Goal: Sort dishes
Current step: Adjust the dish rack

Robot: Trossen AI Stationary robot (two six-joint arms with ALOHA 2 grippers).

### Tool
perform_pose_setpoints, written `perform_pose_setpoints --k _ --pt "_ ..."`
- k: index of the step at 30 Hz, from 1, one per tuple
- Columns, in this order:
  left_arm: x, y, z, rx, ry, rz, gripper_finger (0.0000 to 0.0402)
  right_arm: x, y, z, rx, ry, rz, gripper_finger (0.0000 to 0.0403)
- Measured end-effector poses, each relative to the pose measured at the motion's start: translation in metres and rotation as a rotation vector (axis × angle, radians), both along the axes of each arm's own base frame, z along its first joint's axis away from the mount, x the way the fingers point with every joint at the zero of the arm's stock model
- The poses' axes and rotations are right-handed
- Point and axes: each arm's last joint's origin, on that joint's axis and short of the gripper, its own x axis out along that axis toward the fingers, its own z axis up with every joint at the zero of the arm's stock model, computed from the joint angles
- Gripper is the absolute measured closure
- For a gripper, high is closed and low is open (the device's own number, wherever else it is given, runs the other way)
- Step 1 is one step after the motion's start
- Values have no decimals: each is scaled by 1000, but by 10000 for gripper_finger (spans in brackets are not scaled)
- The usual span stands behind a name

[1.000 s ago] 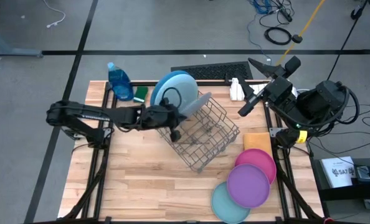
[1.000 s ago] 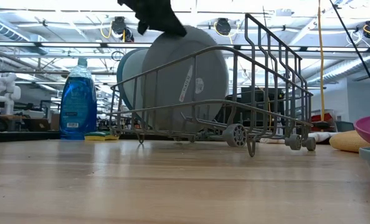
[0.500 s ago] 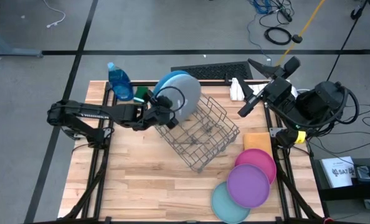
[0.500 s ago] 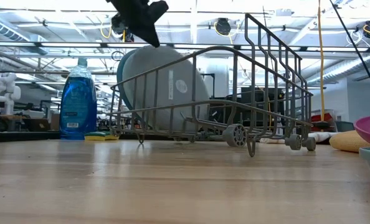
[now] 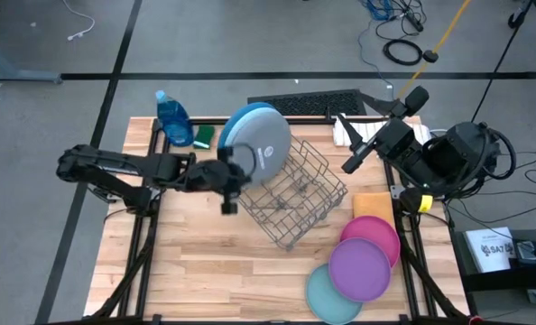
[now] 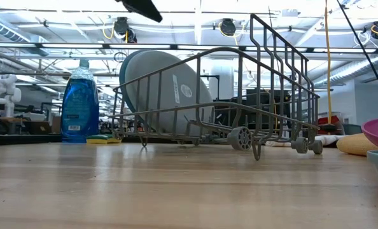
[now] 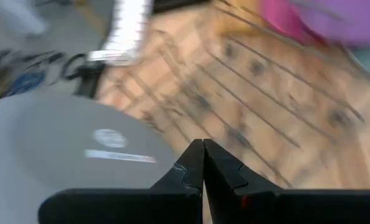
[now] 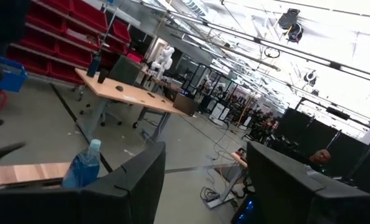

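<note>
Larger plates stand in the far-left end of the wire rack [image 5: 297, 194]: a grey plate [image 5: 261, 147] [image 6: 170, 95] [image 7: 73, 149] leans back on blue ones [image 5: 243, 115] behind it, its lower edge in the rack. Pink [image 5: 377, 229], purple [image 5: 359, 268] and teal [image 5: 316, 294] small plates overlap on the table's near right. My left gripper [image 7: 202, 163] [image 5: 229, 180] is shut, raised just left of the rack and clear of the plates. My right gripper [image 8: 203, 186] [image 5: 353, 152] is open, held high over the far right edge.
A blue soap bottle [image 5: 172, 117] and a green sponge [image 5: 203, 135] stand at the far left. An orange sponge [image 5: 370, 204] lies right of the rack, and a white object [image 5: 343, 131] sits by the far edge. Bare wood [image 5: 205, 262] shows near left.
My left gripper came off the grey plate's top rim and rose, moving back toward the table's left and near side. The grey plate, upright in the rack a second ago, tipped toward the far left and now leans on the blue plates.
</note>
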Motion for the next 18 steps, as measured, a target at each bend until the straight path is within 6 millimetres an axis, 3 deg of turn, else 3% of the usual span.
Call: perform_pose_setpoints --k 5,10,14,18 --pt "4 -17 -32 42 267 -142 364 0 0 0 19 -17 6 186" --pt "17 -30 -62 -40 417 -228 285 0 0 -1 25 -23 8 186" --pt "26 -33 -77 49 470 -178 229 1 1 -3 37 -21 13 186" --pt "31 -28 -90 145 531 -123 209 2 1 -6 45 -10 18 186"
